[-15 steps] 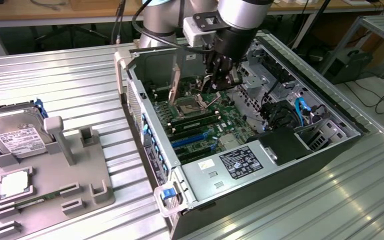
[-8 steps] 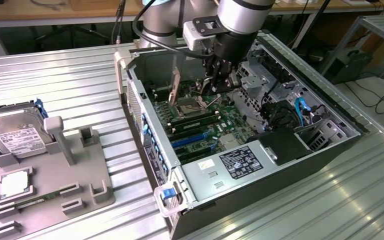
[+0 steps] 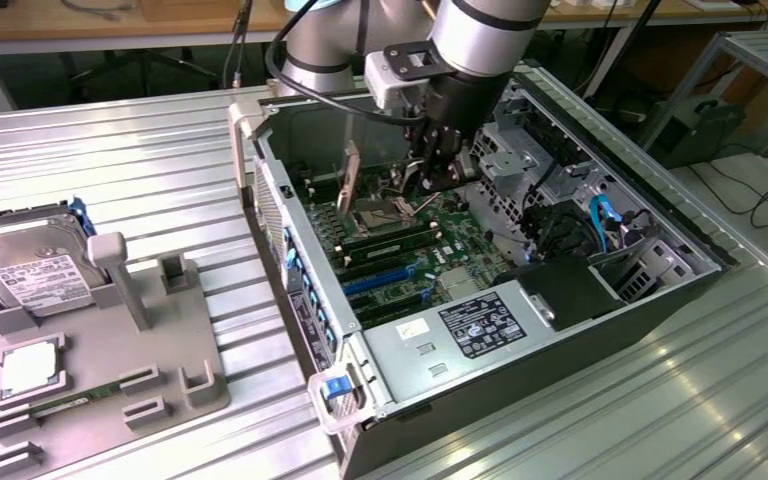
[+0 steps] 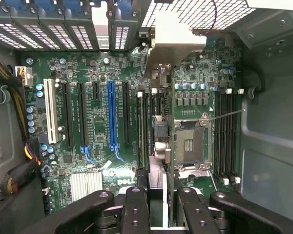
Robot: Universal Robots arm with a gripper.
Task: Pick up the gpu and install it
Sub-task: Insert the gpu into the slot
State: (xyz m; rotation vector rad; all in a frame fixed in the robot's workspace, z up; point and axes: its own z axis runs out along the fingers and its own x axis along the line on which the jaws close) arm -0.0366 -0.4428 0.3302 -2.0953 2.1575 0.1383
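The gpu (image 4: 156, 146) appears edge-on in the wrist view as a thin dark card, its silver bracket (image 4: 178, 41) at the end toward the case's rear grille. My gripper (image 4: 161, 207) is shut on it, one black finger (image 4: 135, 204) on each side. In the exterior view my gripper (image 3: 438, 170) is lowered inside the open computer case (image 3: 357, 340), holding the card just above the motherboard (image 3: 458, 250). The card hangs between the blue slot (image 4: 112, 114) and the open CPU socket (image 4: 189, 144), over the black slots beside the socket. I cannot tell whether it touches a slot.
A grey fixture (image 3: 157, 350) at the exterior view's left carries a hard drive (image 3: 31, 270), a processor (image 3: 31, 365) and a memory stick (image 3: 71, 402). Inside the case are the power supply (image 3: 478, 325), a drive cage (image 3: 531, 160) and cables (image 3: 604, 225). The raised socket cover (image 3: 353, 180) stands near the gripper.
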